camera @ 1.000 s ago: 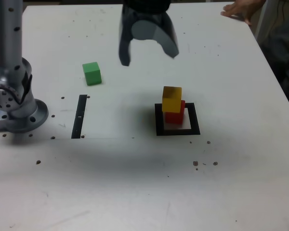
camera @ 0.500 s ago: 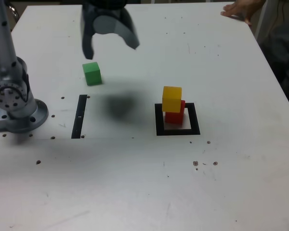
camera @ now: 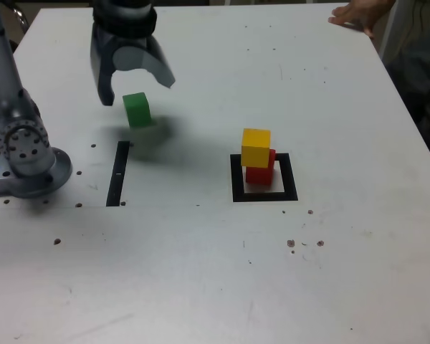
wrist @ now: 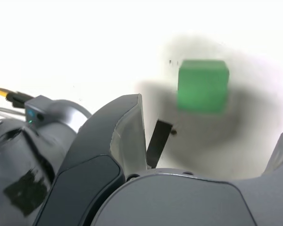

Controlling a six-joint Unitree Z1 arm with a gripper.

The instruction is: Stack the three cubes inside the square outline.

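Observation:
The green cube (camera: pixel 137 110) lies alone on the white table, left of centre in the exterior view; the wrist view shows this green cube (wrist: pixel 203 85) ahead of the jaws. My gripper (camera: pixel 135 89) hovers open just above and behind it, holding nothing. At the exterior view's right, the yellow cube (camera: pixel 256 147) sits on the red cube (camera: pixel 260 174), slightly offset, inside the square outline (camera: pixel 264 193).
The arm's grey base (camera: pixel 25 161) stands at the exterior view's left. A thin black strip (camera: pixel 118 174) lies in front of the green cube. A person's hand (camera: pixel 355 16) rests on the table's far right corner. Small dark specks dot the tabletop.
My gripper has swung from above the stack's far side leftward and down to the green cube. The cubes have not moved.

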